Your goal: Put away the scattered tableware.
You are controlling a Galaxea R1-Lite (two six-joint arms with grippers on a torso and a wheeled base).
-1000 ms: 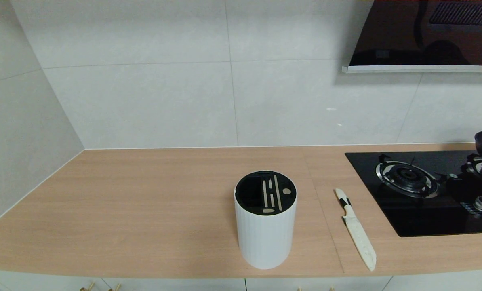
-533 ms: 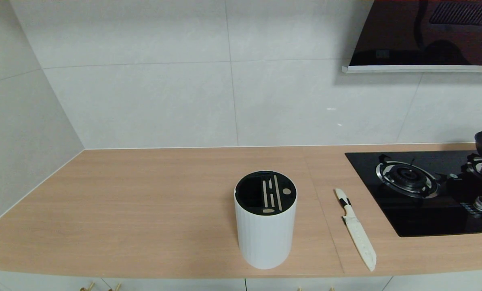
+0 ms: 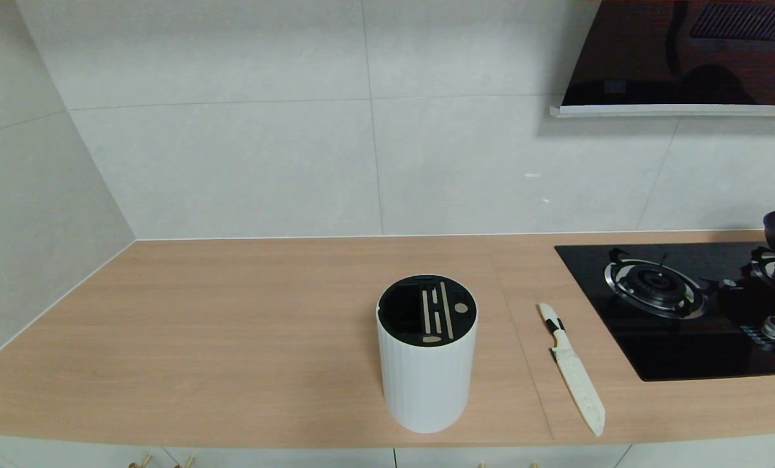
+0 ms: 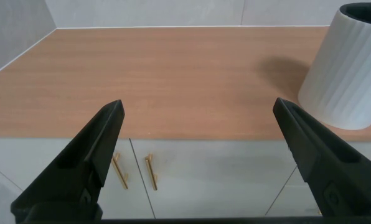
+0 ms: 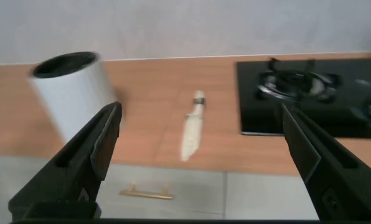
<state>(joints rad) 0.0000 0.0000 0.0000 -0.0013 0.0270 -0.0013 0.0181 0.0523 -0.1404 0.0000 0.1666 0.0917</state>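
1. Knife (image 3: pixel 572 370) lies flat near the bench (image 3: pixel 231 325) front edge, between the white slotted holder (image 3: pixel 427 370) and the hob (image 3: pixel 679 312), apart from both, handle toward the wall.
2. Left jaws: spread, empty, off the bench front edge.
3. Right jaws: spread, empty, same edge.

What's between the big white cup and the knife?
Nothing, just bare wooden counter between the white holder and the knife, seen in the head view.

Kitchen: gas hob (image 3: pixel 653 286), countertop (image 3: pixel 231 325).
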